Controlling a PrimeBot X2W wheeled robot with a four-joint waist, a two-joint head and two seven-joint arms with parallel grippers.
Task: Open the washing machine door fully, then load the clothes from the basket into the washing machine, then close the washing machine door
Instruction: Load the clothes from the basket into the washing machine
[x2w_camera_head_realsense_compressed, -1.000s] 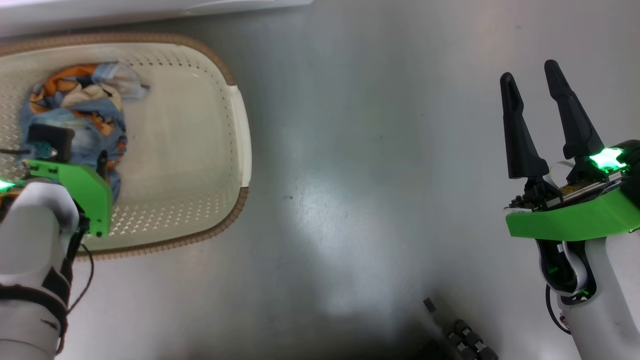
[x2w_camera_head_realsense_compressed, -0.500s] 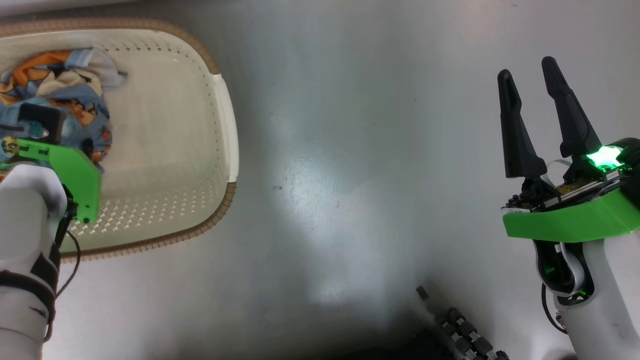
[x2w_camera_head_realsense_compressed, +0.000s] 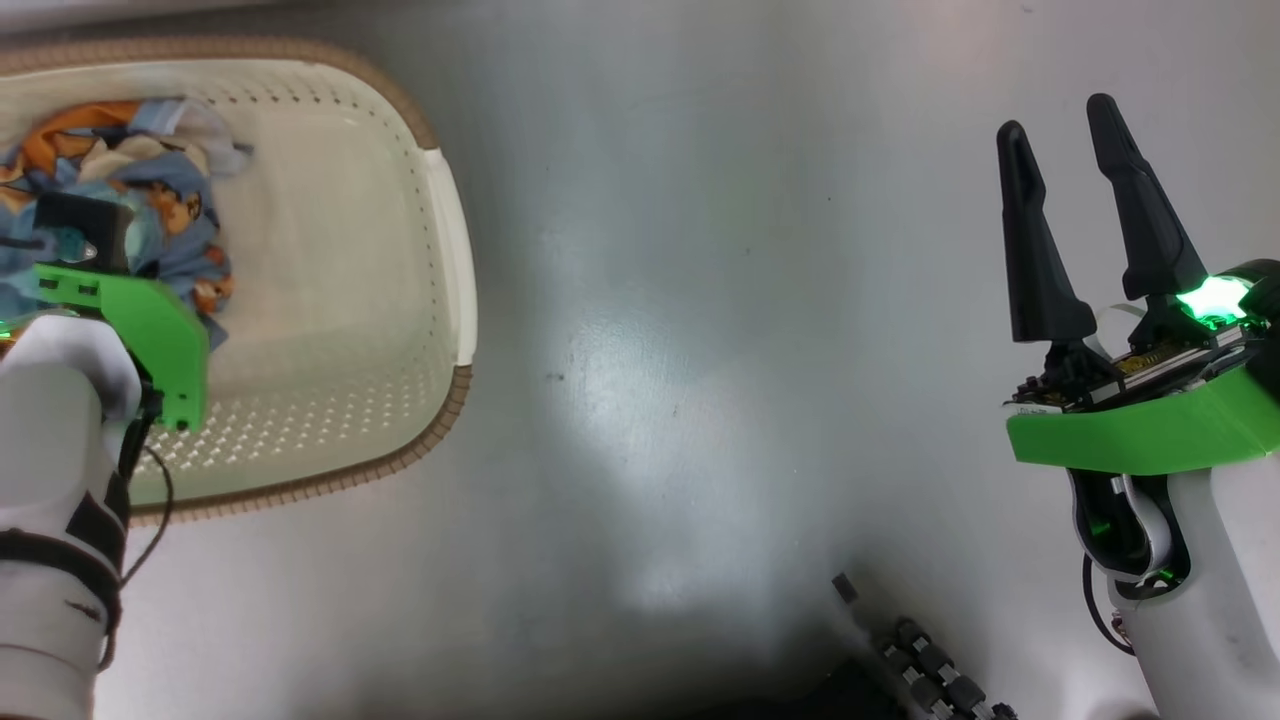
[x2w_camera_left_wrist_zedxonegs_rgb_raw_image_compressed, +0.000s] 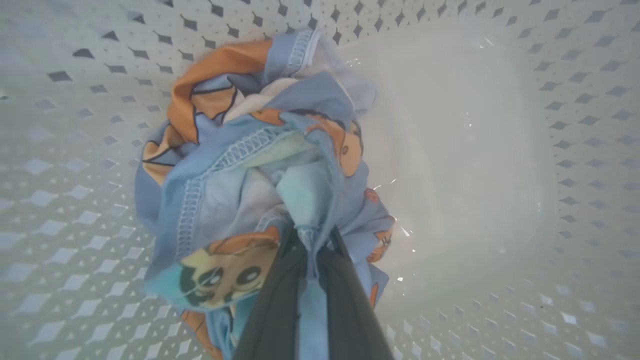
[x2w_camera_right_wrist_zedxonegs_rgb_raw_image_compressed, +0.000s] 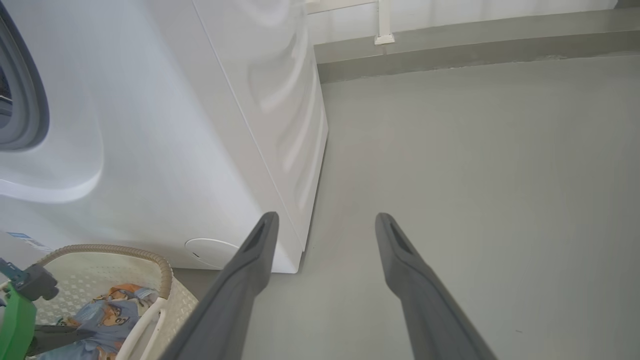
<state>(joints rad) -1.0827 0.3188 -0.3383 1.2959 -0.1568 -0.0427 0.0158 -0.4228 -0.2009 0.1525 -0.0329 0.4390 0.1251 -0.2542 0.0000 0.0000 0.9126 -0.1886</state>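
Clothes (x2w_camera_left_wrist_zedxonegs_rgb_raw_image_compressed: 250, 160) sit in a soft blue and orange heap at one end of the basket (x2w_camera_head_realsense_compressed: 455, 260), up against its wall with the little holes. The basket stands on the grey floor (x2w_camera_head_realsense_compressed: 700, 350), just in front of the washing machine (x2w_camera_right_wrist_zedxonegs_rgb_raw_image_compressed: 175, 125).

My left gripper (x2w_camera_left_wrist_zedxonegs_rgb_raw_image_compressed: 311, 239) is down in the basket, and its two dark fingers are squeezed together on a fold of pale blue cloth. I can see a strip of that cloth running down between them, so I judge it has a real bite. My right gripper (x2w_camera_head_realsense_compressed: 1057, 125) hangs over bare floor with its fingers spread apart and nothing in them.

I think this stuff is very light and floppy, and it will not break. When I lift, I expect it to droop and swing, and loose ends may drag over the brown rim. Thin cloth can slip out of a small pinch. The best place to hold is a thick fold near the middle of the heap, not a thin edge. My pinch is on a bunched fold near the low side. I cannot tell if the heap is one piece or two, so some may be left in the basket.
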